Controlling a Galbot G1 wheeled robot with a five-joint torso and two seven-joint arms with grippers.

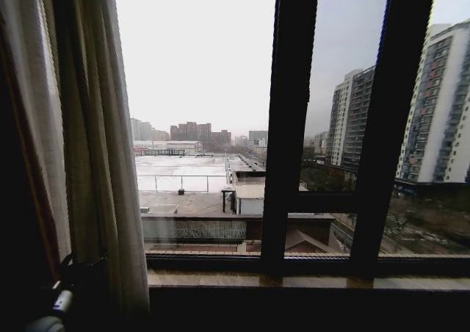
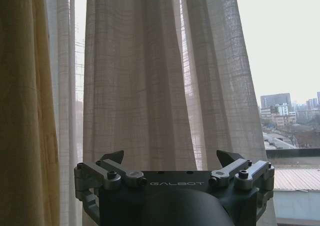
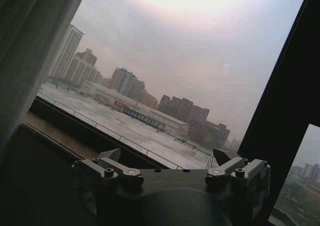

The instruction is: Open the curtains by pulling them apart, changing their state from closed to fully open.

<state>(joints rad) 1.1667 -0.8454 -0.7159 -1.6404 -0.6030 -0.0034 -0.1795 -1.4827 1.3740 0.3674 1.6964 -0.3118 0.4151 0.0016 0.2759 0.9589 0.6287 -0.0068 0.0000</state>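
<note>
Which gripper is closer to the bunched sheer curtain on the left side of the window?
Left. The left gripper is open right in front of the sheer curtain, its folds just beyond the fingertips. The right gripper is open facing bare window glass, the curtain off to its side.

Left hand point(image 2: 170, 161) fingers spread, right hand point(image 3: 167, 158) fingers spread

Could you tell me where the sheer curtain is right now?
In the head view the sheer curtain hangs bunched at the window's left side, beside the dark drape; the left gripper faces it with fingers open.
</note>
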